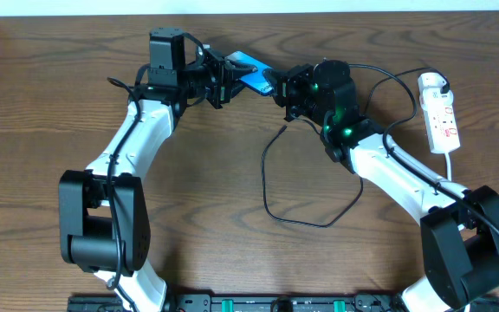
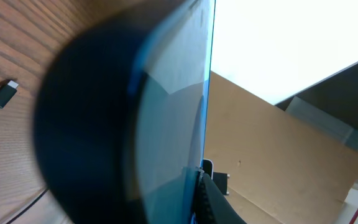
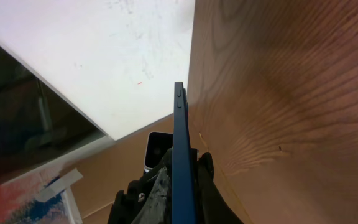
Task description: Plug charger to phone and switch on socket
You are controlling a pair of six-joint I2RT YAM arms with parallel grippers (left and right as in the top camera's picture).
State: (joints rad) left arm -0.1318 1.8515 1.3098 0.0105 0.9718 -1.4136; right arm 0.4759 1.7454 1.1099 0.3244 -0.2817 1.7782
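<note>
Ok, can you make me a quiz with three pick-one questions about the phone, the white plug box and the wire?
1. Where is the phone?
A lying flat on its own
B between the left claw and the right claw
C tucked under an arm

2. What colour is the power strip?
A white
B black
C green

3. The charger's plug is:
A in the phone
B lying loose on the table
C in a claw

Answers:
1 B, the overhead view shows a claw at each end of it.
2 A, its body is white with small red marks.
3 B, the left wrist view shows it on the wood, joined to nothing.
</note>
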